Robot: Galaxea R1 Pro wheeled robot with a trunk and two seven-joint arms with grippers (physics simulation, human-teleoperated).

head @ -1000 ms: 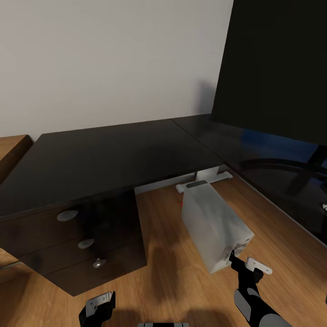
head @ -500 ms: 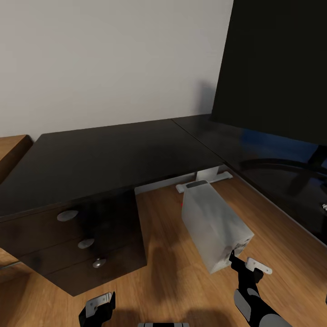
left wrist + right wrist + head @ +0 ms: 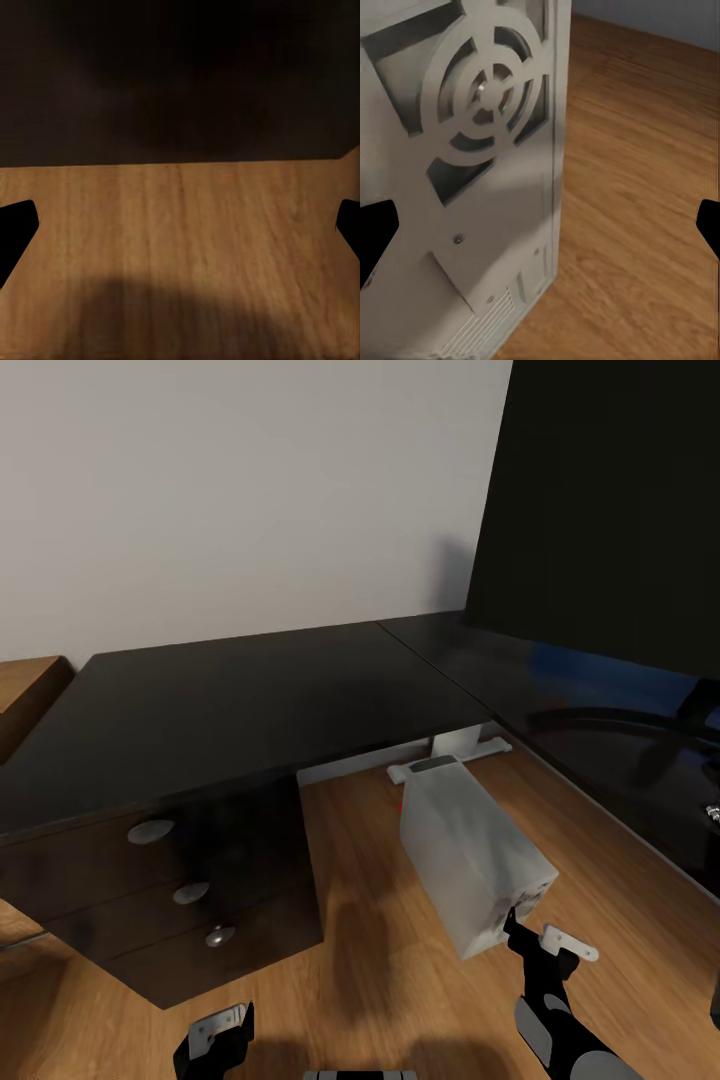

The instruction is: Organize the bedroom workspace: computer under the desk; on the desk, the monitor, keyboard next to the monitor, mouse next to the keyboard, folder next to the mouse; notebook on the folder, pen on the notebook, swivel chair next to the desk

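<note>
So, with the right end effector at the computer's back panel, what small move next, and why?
Probably ease the right end effector forward against the computer, nudging it toward the desk. It is open beside the rear panel, and the case stands on open floor, not beneath the top.

We see a glossy black desk (image 3: 250,700) with silver drawer knobs (image 3: 150,831), a pale grey computer (image 3: 470,850) showing a ringed vent pattern, a black monitor (image 3: 610,510), and warm wood-grain floor (image 3: 380,980).

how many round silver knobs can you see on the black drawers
3, stacked down the black drawer front under the long black desk: top knob, middle knob, bottom knob. Others may be hidden.
</note>
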